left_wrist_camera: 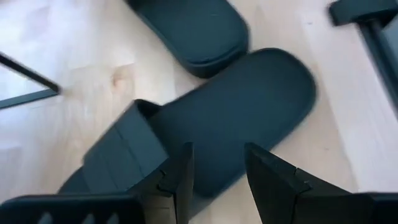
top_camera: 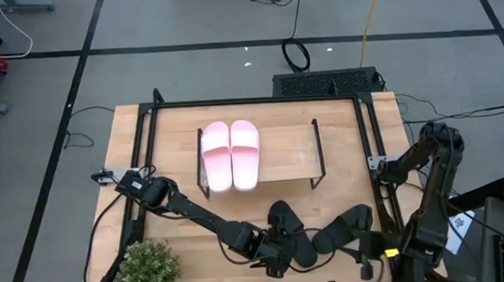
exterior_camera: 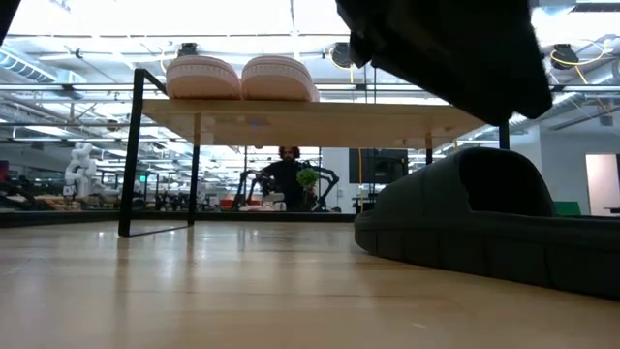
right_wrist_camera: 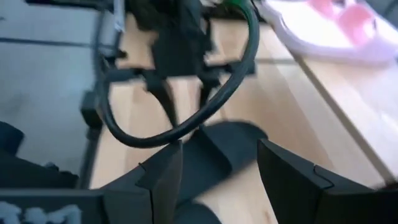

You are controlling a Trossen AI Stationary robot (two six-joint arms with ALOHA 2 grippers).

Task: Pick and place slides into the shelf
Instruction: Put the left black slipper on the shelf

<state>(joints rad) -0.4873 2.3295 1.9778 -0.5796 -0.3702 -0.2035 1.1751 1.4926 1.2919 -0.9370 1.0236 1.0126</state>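
Two light pink slides lie side by side on the left part of the shelf's board. Two black slides lie on the table near its front edge, one beside the other. My left gripper is open and slants down over the nearer black slide, its fingers standing just behind the strap. In the high view the left gripper is at the slide's left side, by the middle. My right gripper hangs open above the table at the front right, touching nothing. My left gripper comes slanting down at the black slide's footbed next to the strap. The slide lies flat on the table. I cannot tell whether the fingertips touch it.
A potted plant stands at the table's front left corner. A black frame runs round the table, and the shelf's right half is bare. A cable loop hangs from the left arm. A person sits in the room behind.
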